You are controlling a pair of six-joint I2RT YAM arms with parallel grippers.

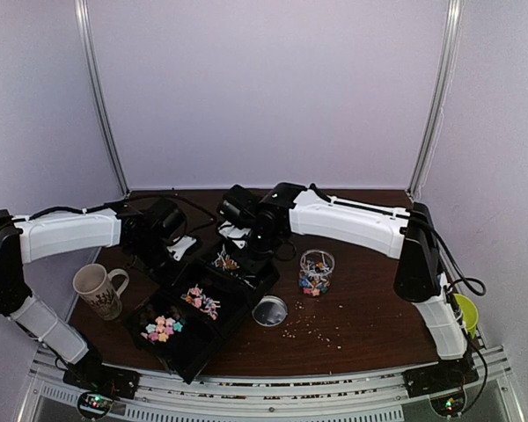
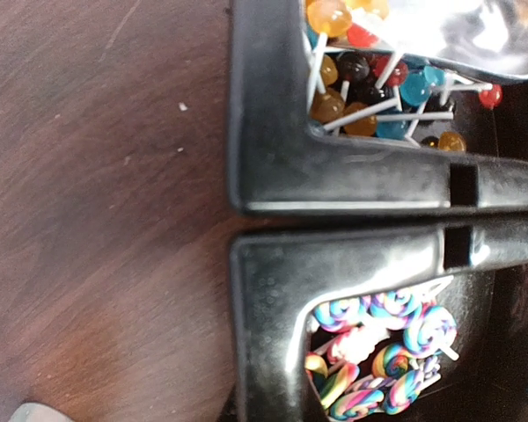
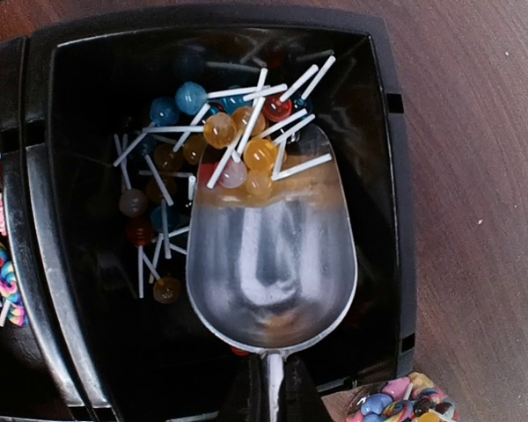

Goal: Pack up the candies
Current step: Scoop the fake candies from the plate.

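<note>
The candies lie sorted in a black tray (image 1: 187,356) of several bins: round lollipops (image 3: 172,158), swirl lollipops (image 2: 378,352) and star-shaped sweets (image 1: 163,328). My right gripper (image 3: 268,396) is shut on the handle of a metal scoop (image 3: 268,272). The scoop lies inside the round-lollipop bin with a few lollipops (image 3: 246,154) at its front end. My left gripper (image 1: 180,249) is shut at the tray's back-left edge, on the flange (image 2: 264,334) of the swirl-lollipop bin. Its fingers are hard to tell from the black rim.
A clear jar (image 1: 316,271) part-filled with mixed sweets stands right of the tray, its round lid (image 1: 269,310) lying beside the tray. Pale crumbs (image 1: 312,327) are scattered in front. A patterned mug (image 1: 99,288) stands at the left and a green cup (image 1: 465,312) at the right edge.
</note>
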